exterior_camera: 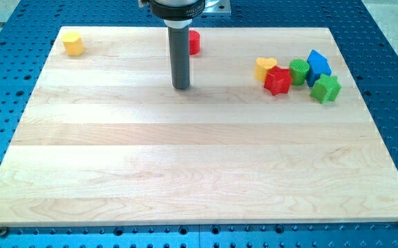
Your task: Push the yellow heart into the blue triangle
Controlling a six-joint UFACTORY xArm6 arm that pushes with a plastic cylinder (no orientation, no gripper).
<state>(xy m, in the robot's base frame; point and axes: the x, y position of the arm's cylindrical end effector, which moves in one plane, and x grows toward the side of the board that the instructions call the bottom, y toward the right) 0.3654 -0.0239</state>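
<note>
The yellow heart (264, 67) lies at the view's upper right, touching a red star (277, 81) just below and right of it. The blue triangle (317, 64) is further right in the same cluster, with a green round block (299, 71) between it and the heart. My tip (180, 86) stands on the board at the view's upper middle, well to the left of the heart and apart from every block.
A green star-like block (326, 89) sits below the blue triangle. A red block (194, 42) is partly hidden behind the rod near the top edge. A yellow hexagonal block (73, 43) lies at the top left corner of the wooden board (185, 172).
</note>
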